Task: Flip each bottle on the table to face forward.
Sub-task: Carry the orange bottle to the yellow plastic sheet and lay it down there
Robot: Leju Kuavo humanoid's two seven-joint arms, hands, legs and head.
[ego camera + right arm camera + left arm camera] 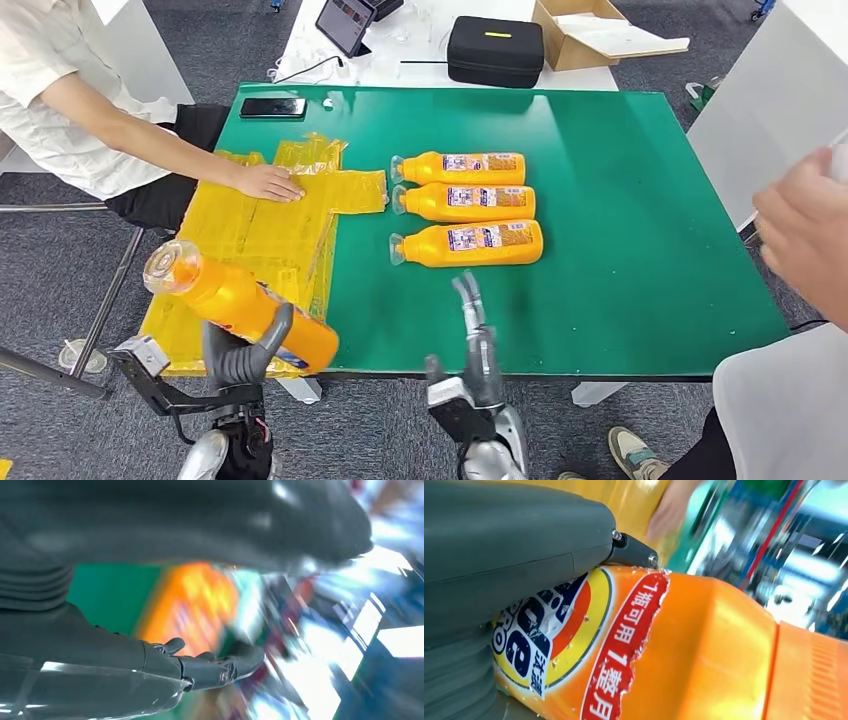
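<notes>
My left hand [245, 352] grips an orange bottle [235, 300] and holds it tilted above the table's front left corner, clear cap up and to the left. The left wrist view shows the bottle [704, 645] close up with its label [559, 640] against my thumb. Three more orange bottles lie in a row on the green table [620, 260], caps pointing left: the far bottle [462, 168], the middle bottle [467, 203] and the near bottle [470, 244]. My right hand [478, 350] reaches over the front edge with fingers stretched out, holding nothing, short of the near bottle.
A person's hand [268, 183] rests on yellow plastic wrapping [280, 225] spread over the table's left side. Another person's hand [805, 230] is at the right edge. A phone [273, 107] lies at the far left corner. A black case [495, 50] and a cardboard box [590, 35] sit behind.
</notes>
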